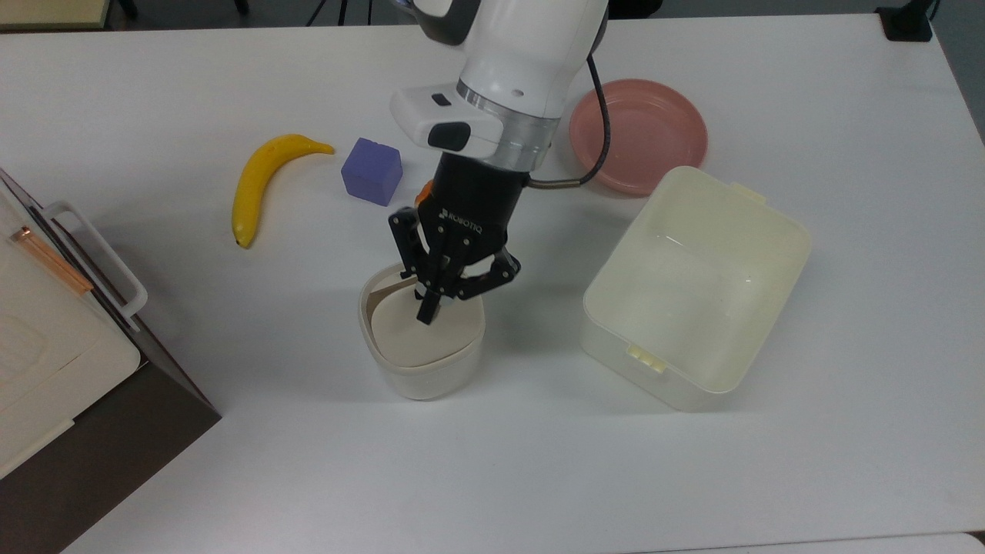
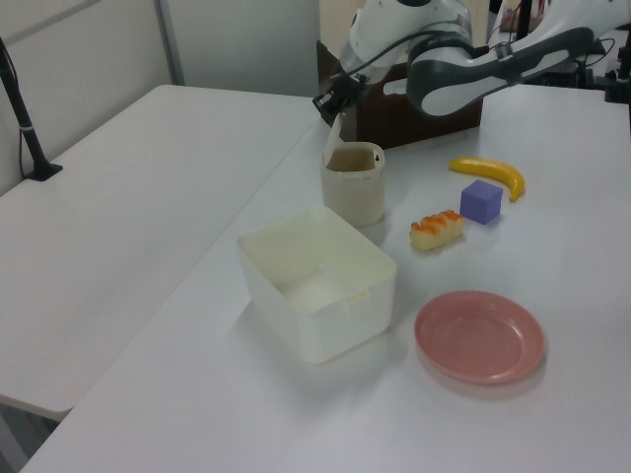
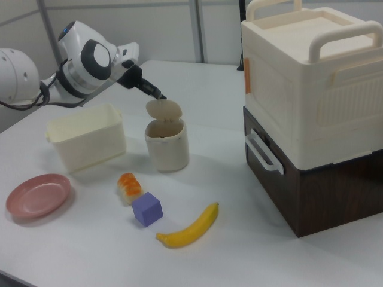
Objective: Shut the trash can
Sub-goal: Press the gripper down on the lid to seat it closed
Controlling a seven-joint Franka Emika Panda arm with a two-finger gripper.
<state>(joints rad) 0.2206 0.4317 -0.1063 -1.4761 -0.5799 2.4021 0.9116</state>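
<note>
Tilting end effector (image 1: 425,313) (over lid (image 1: 415,335))

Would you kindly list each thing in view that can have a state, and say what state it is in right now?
Trash can: upright on the table.
Lid: still raised, tilted up, not shut.
Gripper: fingers closed together, tip at the lid.
Tub: lidless, nothing in it.
Pink plate: bare.
Storage box: lid on, stacked on a dark cabinet.
</note>
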